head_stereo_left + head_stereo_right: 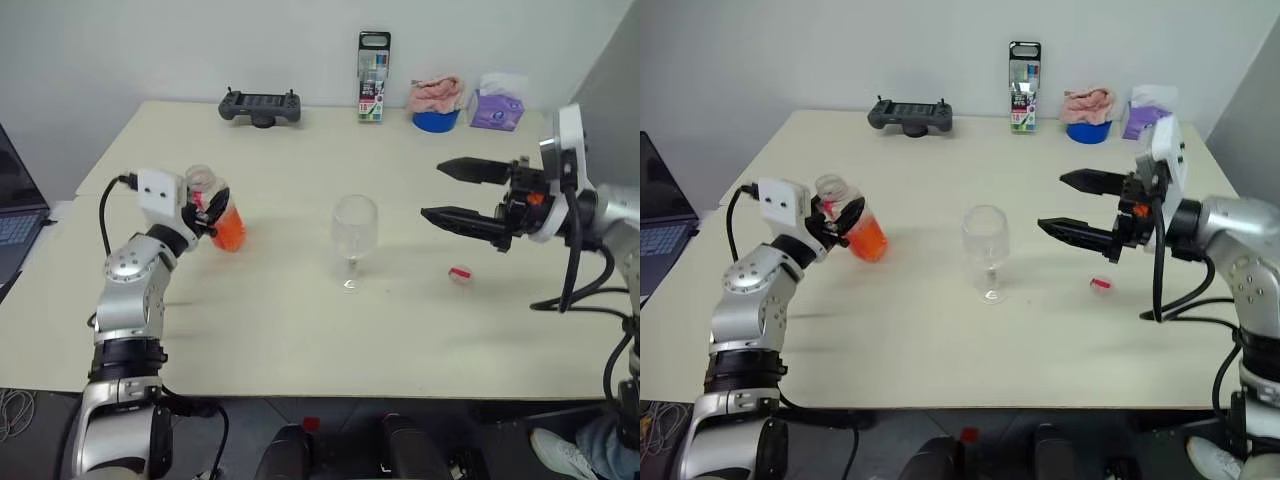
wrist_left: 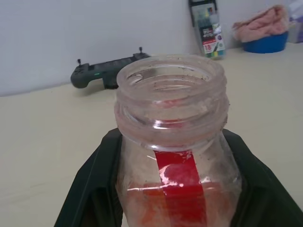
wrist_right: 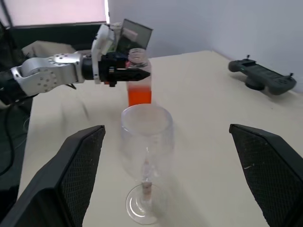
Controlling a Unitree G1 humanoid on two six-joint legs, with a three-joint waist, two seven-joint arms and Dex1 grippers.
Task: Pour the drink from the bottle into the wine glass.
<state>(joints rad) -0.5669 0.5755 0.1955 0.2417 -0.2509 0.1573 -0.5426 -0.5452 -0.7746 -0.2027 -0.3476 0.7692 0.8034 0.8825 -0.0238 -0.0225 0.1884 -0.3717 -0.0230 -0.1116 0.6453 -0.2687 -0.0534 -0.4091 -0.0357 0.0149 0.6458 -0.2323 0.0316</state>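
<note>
The bottle is clear plastic with its mouth uncapped and leans a little on the table's left side. The orange-red drink fills its lower part. My left gripper is shut on the bottle; in the left wrist view its black fingers press both sides of the bottle below the neck. The empty wine glass stands upright mid-table, right of the bottle. My right gripper hovers open to the right of the glass, pointing at it, nothing between its fingers. A small red-and-white cap lies below it.
Along the table's far edge sit a black game controller, a tall pen pack, a blue bowl with pink cloth and a purple tissue pack. A laptop stands off the left side.
</note>
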